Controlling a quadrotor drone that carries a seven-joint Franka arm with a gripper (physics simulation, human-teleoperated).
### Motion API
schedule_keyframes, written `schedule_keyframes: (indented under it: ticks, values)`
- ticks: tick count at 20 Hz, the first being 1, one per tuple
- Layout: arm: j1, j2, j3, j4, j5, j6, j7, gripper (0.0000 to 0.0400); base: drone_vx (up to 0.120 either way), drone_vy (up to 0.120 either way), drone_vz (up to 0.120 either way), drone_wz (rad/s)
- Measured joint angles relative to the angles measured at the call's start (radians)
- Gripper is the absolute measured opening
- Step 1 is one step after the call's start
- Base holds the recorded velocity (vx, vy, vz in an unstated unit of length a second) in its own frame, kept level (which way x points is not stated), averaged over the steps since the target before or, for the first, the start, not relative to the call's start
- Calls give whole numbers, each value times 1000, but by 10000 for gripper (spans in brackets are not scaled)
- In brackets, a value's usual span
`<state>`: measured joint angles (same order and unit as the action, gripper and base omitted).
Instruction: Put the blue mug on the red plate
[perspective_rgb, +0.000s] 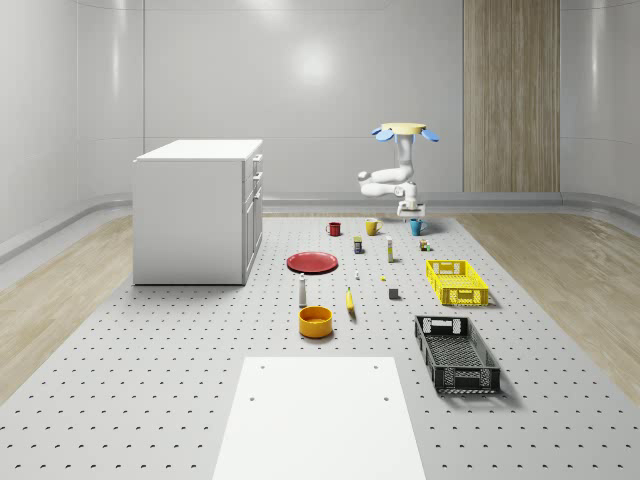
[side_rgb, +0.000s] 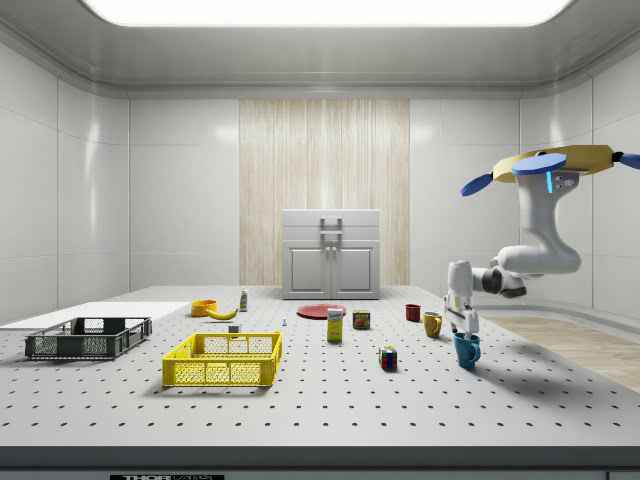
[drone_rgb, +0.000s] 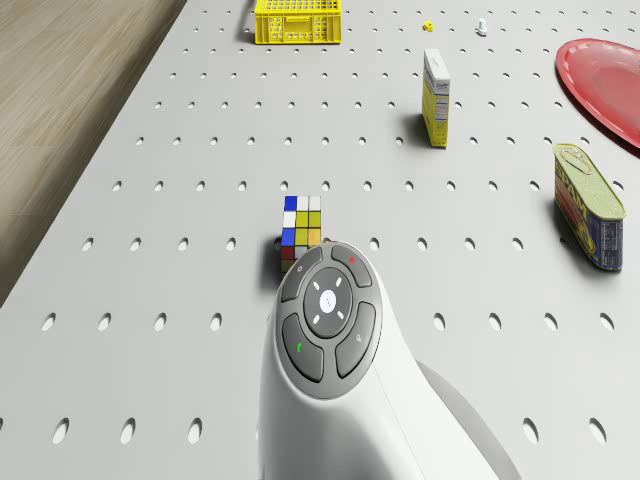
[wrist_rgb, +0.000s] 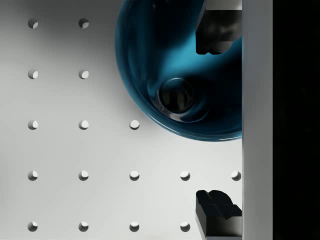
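We hover over the far end of the grey holed table (perspective_rgb: 150, 380), reaching down for the shiny blue mug (side_rgb: 466, 349). Our claw (wrist_rgb: 218, 120) is spread wide, one finger inside the mug, one outside. Next we pinch its rim, lift, and carry it past the small things to the flat red plate (perspective_rgb: 312, 262).

Almost nothing could be read. The tin (drone_rgb: 590, 205) lying on the bench (drone_rgb: 180, 150) carried a yellow and blue label with large lettering along its side, but the letters could not be made out. The upright yellow box (drone_rgb: 435, 98) showed printing on its face that was likewise too small to tell. At the lower edge of the side view a dark strip (side_rgb: 168, 477) held pale marks, cut off and unreadable.
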<state>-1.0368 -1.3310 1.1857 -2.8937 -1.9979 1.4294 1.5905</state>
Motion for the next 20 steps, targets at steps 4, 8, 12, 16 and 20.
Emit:
schedule_keyframes:
  ticks: [4, 8, 12, 16, 20]
  values:
    - [4, -13, -7, 3, -4, 15, -6, 400, 0, 0, 0, 0]
    - [3, -22, -10, 6, -5, 26, -6, 400, 0, 0, 0, 0]
    - [-6, -29, -13, 7, -6, 34, 2, 400, 0, 0, 0, 0]
    - [-11, -36, -19, 10, -11, 44, 5, 400, 0, 0, 0, 0]
    - [-16, -44, -32, 15, -22, 57, 7, 400, 0, 0, 0, 0]
